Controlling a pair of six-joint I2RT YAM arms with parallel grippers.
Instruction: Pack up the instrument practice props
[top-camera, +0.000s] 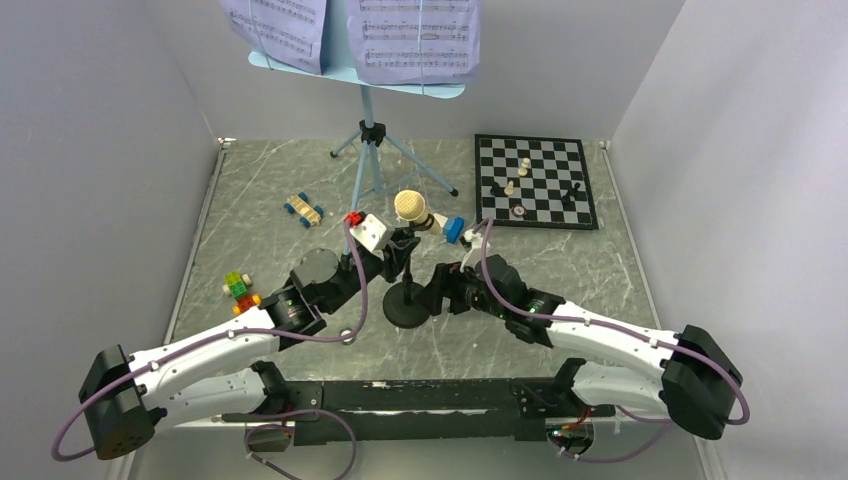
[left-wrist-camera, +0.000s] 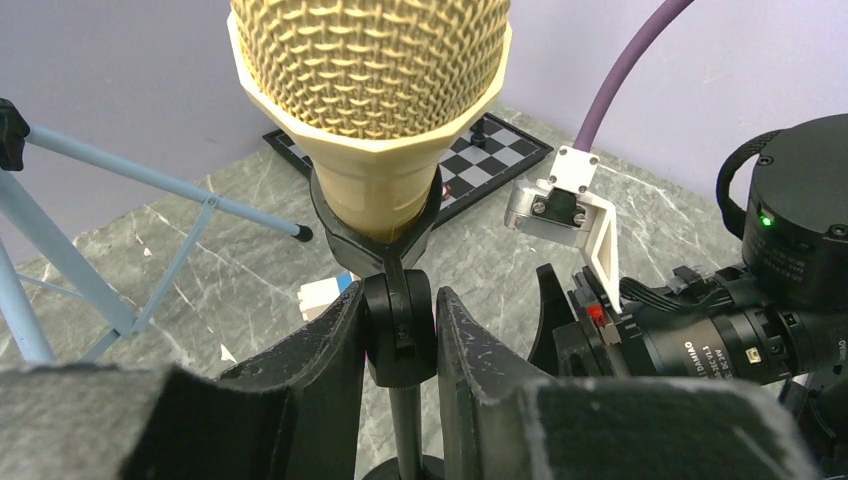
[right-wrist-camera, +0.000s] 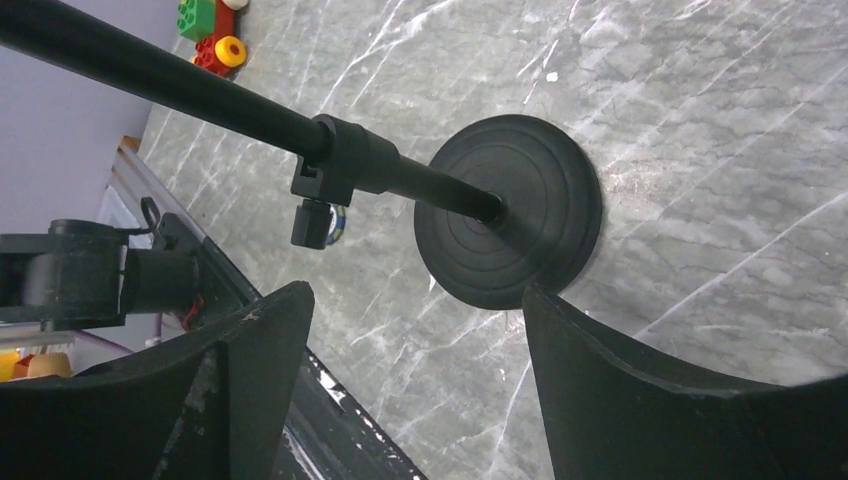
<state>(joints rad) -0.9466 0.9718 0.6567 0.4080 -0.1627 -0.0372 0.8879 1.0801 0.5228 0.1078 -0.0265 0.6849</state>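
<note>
Grey marbled table (top-camera: 620, 280) carries all items.

1. Light-blue music stand (top-camera: 367, 108): upright on its tripod at the far centre, well apart from both arms.
2. Lavender sheet-music pages (top-camera: 418, 35): resting on the music stand's desk.
3. Chessboard (top-camera: 550, 205): flat at the far right, with several pieces on it.
4. Black mic stand (top-camera: 406, 313): upright at the near centre between the two arms, its round base flat on the table.
5. Tan microphone (left-wrist-camera: 372, 90): seated in the clip at the top of the mic stand.
6. Left gripper (left-wrist-camera: 398, 340): fingers pressed together on the mic stand's swivel joint, just beneath the clip.
7. Right gripper (right-wrist-camera: 412, 300): fingers spread wide, low beside the mic stand, and apart from its pole and base.
8. Toy car (top-camera: 303, 209): left of the tripod.
9. Coloured blocks (top-camera: 240, 292): near the left edge, beside the left arm.
</note>
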